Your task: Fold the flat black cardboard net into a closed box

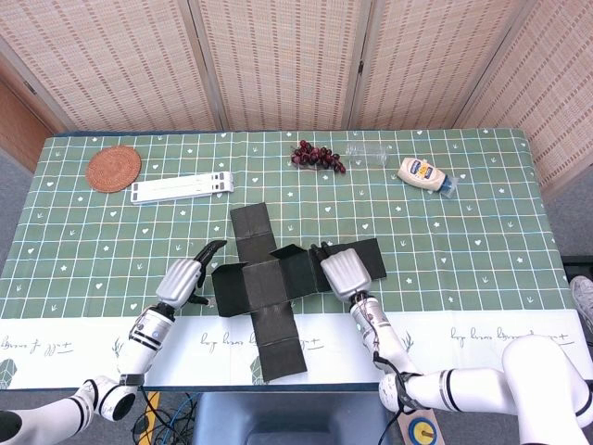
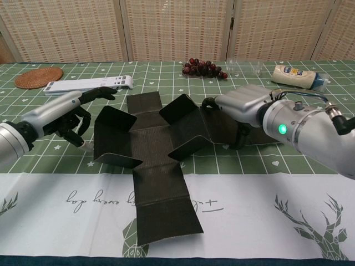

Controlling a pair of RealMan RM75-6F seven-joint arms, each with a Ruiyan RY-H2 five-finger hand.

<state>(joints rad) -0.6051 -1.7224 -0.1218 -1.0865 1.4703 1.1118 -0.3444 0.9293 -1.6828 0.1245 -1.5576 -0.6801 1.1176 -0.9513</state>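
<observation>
The black cardboard net (image 1: 267, 289) (image 2: 157, 145) lies cross-shaped on the green tablecloth near the front middle. Its left flap (image 2: 113, 136) stands tilted up, and my left hand (image 1: 185, 281) (image 2: 62, 113) touches that flap's outer side, one finger stretched out past it toward the back. The right flap (image 2: 188, 126) is raised as well. My right hand (image 1: 345, 273) (image 2: 245, 106) lies palm down over the net's right arm, its fingertips (image 2: 208, 102) against the raised flap. Neither hand grips anything. The near flap (image 2: 166, 213) and the far flap (image 2: 143, 103) lie flat.
A woven coaster (image 1: 113, 169) and a white slotted bar (image 1: 181, 188) sit at the back left. Grapes (image 1: 318, 156), a clear bottle (image 1: 371, 153) and a mayonnaise bottle (image 1: 424, 173) lie at the back right. The table's front edge (image 1: 185, 382) is just beyond the net's near flap.
</observation>
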